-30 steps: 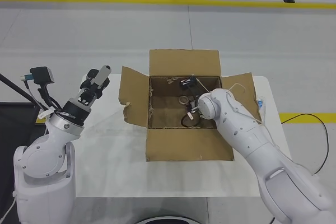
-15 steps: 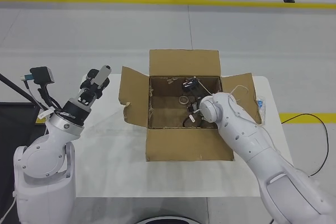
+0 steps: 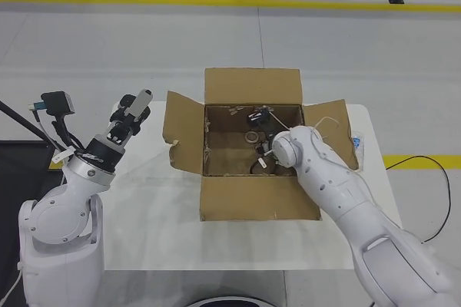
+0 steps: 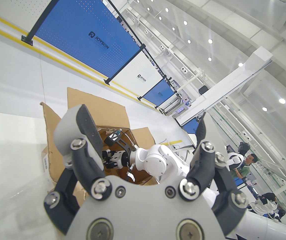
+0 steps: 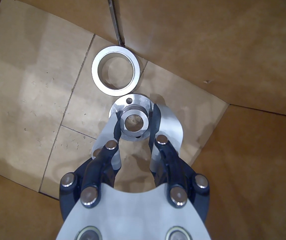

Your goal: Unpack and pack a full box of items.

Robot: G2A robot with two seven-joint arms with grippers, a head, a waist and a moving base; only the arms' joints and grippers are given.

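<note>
Box: an open cardboard box [image 3: 253, 201] is seen in the middle of the top view, set on the white surface [image 3: 161, 222] with its flaps folded outward.
Right tool: the right tool [image 5: 135, 120] is held low inside the box [image 5: 208, 26], close to the floor of it; in the top view it is mostly covered by its own wrist, right of the box's centre.
Right tool state: its fingers [image 5: 118, 128] are pressed in on the raised hub of a flanged metal part [image 5: 133, 103], which is pinched between them.
Flanged metal part: it is gripped just above or on the box floor; which of the two cannot be told.
Metal ring: a metal ring [image 5: 116, 73] is lying flat on the box floor just beside the flanged part, near a box wall; it is also seen in the top view [image 3: 252, 137].
Left tool: the left tool [image 4: 145, 131] is held up at the upper left of the top view [image 3: 134, 107], well apart from the box [image 4: 55, 131].
Left tool state: its fingers are spread wide, with nothing between them.
</note>
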